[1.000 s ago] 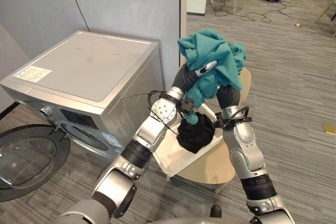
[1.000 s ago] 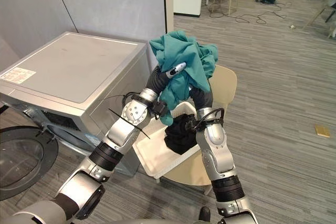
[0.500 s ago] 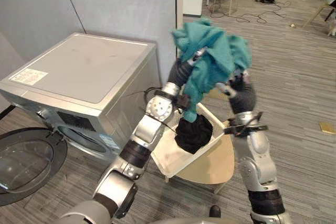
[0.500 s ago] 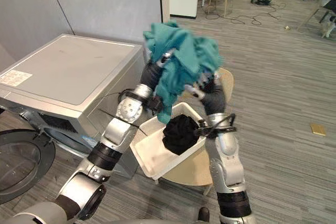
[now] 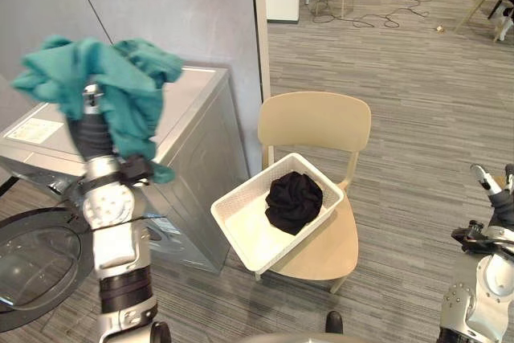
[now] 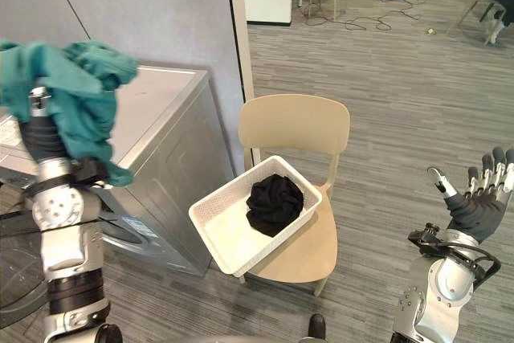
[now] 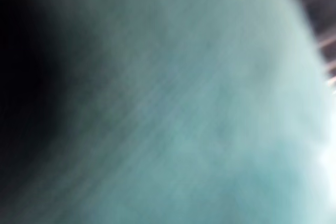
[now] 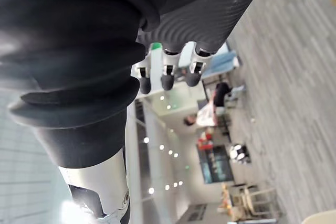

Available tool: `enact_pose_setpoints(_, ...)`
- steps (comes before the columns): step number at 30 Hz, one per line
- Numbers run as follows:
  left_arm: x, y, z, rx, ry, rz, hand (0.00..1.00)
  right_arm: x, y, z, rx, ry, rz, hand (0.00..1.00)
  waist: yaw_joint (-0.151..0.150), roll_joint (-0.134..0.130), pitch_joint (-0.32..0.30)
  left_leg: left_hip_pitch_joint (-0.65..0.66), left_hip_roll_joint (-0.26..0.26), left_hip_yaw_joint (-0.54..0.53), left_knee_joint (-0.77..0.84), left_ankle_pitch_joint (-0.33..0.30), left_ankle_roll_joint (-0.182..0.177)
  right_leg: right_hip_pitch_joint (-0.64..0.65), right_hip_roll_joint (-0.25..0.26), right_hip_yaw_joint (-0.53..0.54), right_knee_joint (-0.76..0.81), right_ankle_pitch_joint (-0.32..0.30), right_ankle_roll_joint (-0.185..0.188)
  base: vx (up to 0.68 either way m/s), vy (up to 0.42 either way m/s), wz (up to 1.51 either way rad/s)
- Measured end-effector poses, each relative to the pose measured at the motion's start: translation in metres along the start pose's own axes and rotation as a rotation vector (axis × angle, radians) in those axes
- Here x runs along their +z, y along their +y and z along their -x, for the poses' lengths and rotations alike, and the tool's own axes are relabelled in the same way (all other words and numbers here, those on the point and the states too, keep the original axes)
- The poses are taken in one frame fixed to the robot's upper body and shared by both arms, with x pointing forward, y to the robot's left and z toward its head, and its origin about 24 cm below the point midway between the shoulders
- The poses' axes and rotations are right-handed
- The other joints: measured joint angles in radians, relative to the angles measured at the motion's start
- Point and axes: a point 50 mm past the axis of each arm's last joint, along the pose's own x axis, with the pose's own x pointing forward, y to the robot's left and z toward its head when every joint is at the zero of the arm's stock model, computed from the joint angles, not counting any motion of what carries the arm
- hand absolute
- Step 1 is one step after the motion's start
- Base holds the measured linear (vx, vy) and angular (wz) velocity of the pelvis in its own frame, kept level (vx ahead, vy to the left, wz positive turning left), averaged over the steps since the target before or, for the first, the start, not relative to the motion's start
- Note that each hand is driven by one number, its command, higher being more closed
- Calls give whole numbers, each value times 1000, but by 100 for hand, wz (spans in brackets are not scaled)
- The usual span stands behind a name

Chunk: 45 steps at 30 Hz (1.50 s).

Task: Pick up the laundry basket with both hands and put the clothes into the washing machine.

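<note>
In the left eye view, a white laundry basket (image 5: 241, 229) is seen on the seat of a beige chair (image 5: 317, 124), with its near corner over the front edge of the seat. A black garment (image 5: 294, 201) is bunched in the far end of the basket. The chair is placed just beside the right side of a silver washing machine (image 5: 173, 110), whose round door (image 5: 40, 255) is swung open at the front. At the robot's left, a teal garment (image 5: 108, 82) is carried high in front of the machine's top, draped over the left hand (image 5: 92, 122). The hand is partly covered by the cloth, and it is clamped on it. Both hands are well apart from the basket.

In the right eye view, the right hand (image 6: 479, 198) is seen low at the robot's right, over the grey striped floor (image 6: 377, 94). Its fingers (image 6: 487, 168) are spread and straight, and nothing is held in it.

In the left wrist view, the teal cloth is seen from very close, pressed against the camera, and the hand is hidden behind it.

In the right wrist view, the right hand's dark ribbed cover and its straight fingers are seen with open room beyond them. Nothing is touched by them.
</note>
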Motion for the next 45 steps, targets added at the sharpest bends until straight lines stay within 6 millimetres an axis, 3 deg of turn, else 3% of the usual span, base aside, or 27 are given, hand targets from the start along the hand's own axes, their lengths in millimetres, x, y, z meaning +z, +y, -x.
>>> enact_pose_setpoints(5,1,66,37,225,39,-175,100,-33,-39,32,-157,186,80,0,3,8,-4,4,0,1,-8,0,0,2,1,-2,0,-6,-1,-2,1,1)
enact_pose_setpoints(7,-5,89,64,318,129,-299,100,-50,-57,58,-233,301,111,0,11,7,-5,4,2,1,-8,-4,4,13,1,-11,1,-13,-2,-22,5,8)
enact_pose_setpoints(12,-23,109,124,362,382,-484,100,-69,-80,93,-300,473,154,0,35,9,-3,15,16,-7,26,-30,9,62,3,-44,4,-41,2,-1,1,17)
enact_pose_setpoints(16,-62,130,176,447,696,-506,100,-95,-91,118,-378,617,104,0,38,9,-1,15,22,-26,36,-38,12,84,3,-75,4,-51,4,-10,-7,18)
enact_pose_setpoints(19,-93,149,240,558,1022,-485,100,-129,-105,163,-480,865,105,0,47,9,-1,14,28,-26,36,-44,13,87,6,-87,4,-55,3,-4,-5,4)
enact_pose_setpoints(20,-98,148,254,571,1089,-471,100,-134,-108,173,-506,914,103,0,53,8,-1,15,29,-26,36,-45,14,89,6,-89,4,-55,3,24,0,6)
enact_pose_setpoints(22,-118,141,309,603,1367,-393,100,-150,-117,219,-608,1129,97,0,59,6,-1,24,28,-30,28,-46,15,100,4,-99,4,-62,4,42,14,10)
enact_pose_setpoints(23,-120,138,324,605,1437,-380,100,-154,-116,227,-620,1175,92,0,57,5,-2,24,26,-30,26,-46,15,100,3,-99,4,-62,4,45,24,5)
enact_pose_setpoints(25,-123,122,371,561,1686,-323,100,-159,-118,253,-665,1299,86,0,54,-3,-4,31,20,-28,10,-46,16,97,0,-94,4,-65,9,45,27,-3)
enact_pose_setpoints(28,-118,114,402,515,1855,-285,100,-161,-120,267,-731,1354,51,0,53,-18,-3,50,18,-13,-11,-46,15,96,1,-77,0,-70,18,50,26,-15)
enact_pose_setpoints(30,-117,107,411,461,1920,-260,100,-166,-115,269,-734,1385,30,0,51,-24,2,66,17,3,-12,-49,9,94,3,-55,0,-68,21,56,26,-27)
enact_pose_setpoints(33,-122,104,406,346,1928,-279,100,-177,-97,258,-641,1405,18,0,52,-25,6,86,13,24,-9,-58,3,94,6,-24,0,-64,20,48,28,-30)
enact_pose_setpoints(39,-148,83,375,111,1856,-315,100,-193,-63,226,-379,1394,41,0,48,-32,59,88,14,13,19,-64,-2,108,4,-24,4,-62,25,10,8,0)
enact_pose_setpoints(42,-157,75,356,53,1773,-316,100,-198,-48,216,-266,1397,57,0,37,-31,124,10,33,-81,99,-67,-7,136,13,-114,5,-79,12,-59,-61,75)
enact_pose_setpoints(45,-158,72,352,49,1752,-308,100,-202,-39,204,-165,1388,112,0,57,-25,191,-67,43,-196,144,-27,-32,142,21,-227,35,-108,-7,-105,-106,119)
